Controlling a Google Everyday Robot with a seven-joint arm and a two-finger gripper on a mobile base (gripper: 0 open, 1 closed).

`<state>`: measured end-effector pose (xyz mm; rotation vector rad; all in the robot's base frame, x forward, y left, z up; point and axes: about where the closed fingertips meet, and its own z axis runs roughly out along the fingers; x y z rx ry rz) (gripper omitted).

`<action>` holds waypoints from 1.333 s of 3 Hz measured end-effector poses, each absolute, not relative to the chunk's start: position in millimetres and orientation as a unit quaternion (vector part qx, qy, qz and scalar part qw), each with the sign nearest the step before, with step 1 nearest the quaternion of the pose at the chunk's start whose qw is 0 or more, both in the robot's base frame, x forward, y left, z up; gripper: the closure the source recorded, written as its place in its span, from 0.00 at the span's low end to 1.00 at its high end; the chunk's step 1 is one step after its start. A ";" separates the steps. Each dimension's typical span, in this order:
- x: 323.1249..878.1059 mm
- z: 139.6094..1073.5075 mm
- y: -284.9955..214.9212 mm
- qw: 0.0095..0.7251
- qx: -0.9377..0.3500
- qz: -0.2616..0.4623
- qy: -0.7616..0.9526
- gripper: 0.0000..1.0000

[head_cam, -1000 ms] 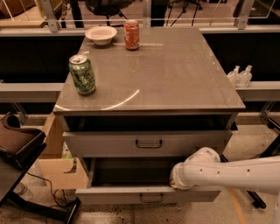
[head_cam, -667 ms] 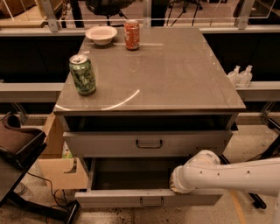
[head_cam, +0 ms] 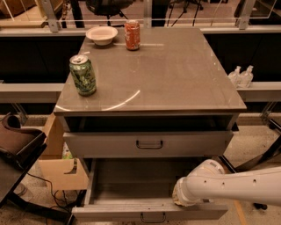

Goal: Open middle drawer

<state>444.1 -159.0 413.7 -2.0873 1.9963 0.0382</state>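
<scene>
I am holding my gripper [head_cam: 180,200], shut, at the front of the middle drawer [head_cam: 109,212], standing well out, where a straight, level pull seems best.

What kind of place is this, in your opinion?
Probably an office or lab workspace: a grey metal cabinet with drawers, an office chair behind a railing, and cables on the floor. The gripper is at the front edge of the open middle drawer.

dim warm light; tabletop [head_cam: 175,74] glare; jaws at shadowed middle drawer [head_cam: 109,212]
</scene>
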 end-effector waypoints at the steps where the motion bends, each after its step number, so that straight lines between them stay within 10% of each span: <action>1: 413.7 414.5 -165.1 0.114 -0.713 0.029 0.691 1.00; 4: 336.4 416.2 -173.7 0.077 -0.710 0.093 0.694 1.00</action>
